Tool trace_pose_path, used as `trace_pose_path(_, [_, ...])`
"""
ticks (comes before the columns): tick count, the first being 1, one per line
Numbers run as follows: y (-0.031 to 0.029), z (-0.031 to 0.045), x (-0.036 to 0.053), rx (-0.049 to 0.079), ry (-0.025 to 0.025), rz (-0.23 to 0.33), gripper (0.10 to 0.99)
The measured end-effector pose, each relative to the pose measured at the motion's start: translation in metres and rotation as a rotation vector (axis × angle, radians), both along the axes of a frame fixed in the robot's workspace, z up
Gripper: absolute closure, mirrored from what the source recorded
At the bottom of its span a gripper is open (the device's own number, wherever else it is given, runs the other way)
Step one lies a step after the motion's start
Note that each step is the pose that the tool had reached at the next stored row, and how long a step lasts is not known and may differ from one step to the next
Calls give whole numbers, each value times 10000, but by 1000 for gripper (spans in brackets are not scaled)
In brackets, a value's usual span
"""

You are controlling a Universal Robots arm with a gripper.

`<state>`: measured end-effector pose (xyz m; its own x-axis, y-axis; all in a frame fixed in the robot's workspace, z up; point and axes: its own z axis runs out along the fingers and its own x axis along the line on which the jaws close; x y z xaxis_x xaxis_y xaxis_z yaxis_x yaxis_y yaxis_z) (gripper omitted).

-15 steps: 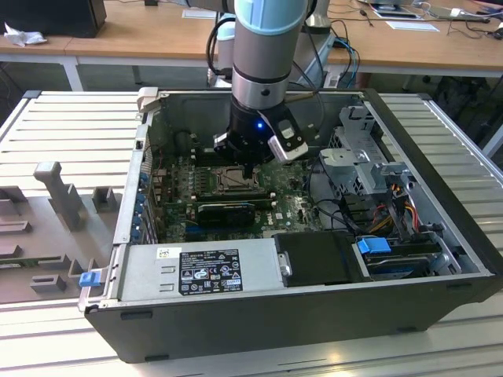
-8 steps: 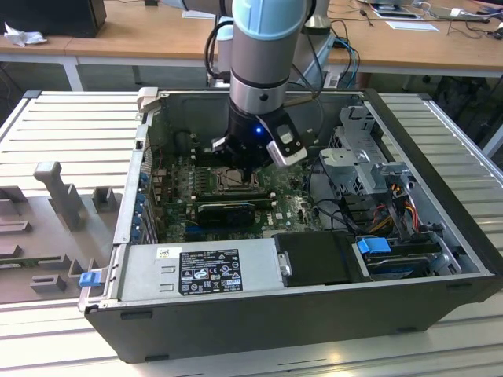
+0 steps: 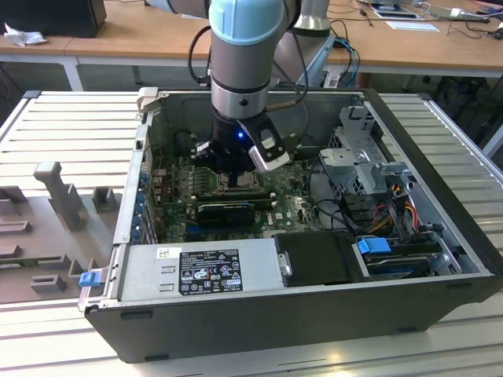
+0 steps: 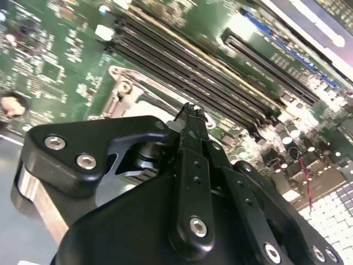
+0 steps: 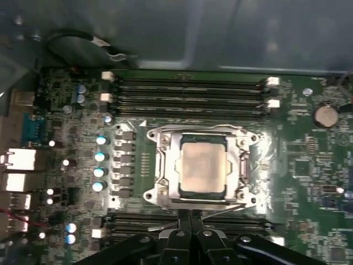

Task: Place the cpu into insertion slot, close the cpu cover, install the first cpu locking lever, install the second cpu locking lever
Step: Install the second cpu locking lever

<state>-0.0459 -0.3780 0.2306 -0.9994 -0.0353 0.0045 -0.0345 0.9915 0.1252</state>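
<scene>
Cpu (image 5: 203, 170) is lying flat in the insertion slot (image 5: 165, 165), cpu cover (image 5: 242, 160) closed over it; gripper (image 5: 190, 218), fingers pressed together and empty, is hovering just beside the socket's edge.

Exterior view: high, angled down into open computer case (image 3: 440, 259), well back. Both wrist views: close over motherboard (image 5: 298, 182), sharing socket area beyond jaws.
</scene>
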Motion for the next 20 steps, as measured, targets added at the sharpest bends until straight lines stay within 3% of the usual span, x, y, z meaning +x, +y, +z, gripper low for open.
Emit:
trace_pose_path(5, [0, -126, -22, 35, 0, 149, 980])
trace_pose_path(11, [-102, -150, -169, 429, -4, 292, 980])
trace_pose_path(14, [-133, -157, -194, 587, -6, 310, 980])
trace_pose_path(16, [-158, -175, -226, 785, -12, 326, 980])
trace_pose_path(20, [-175, -226, -254, 941, -17, 344, 980])
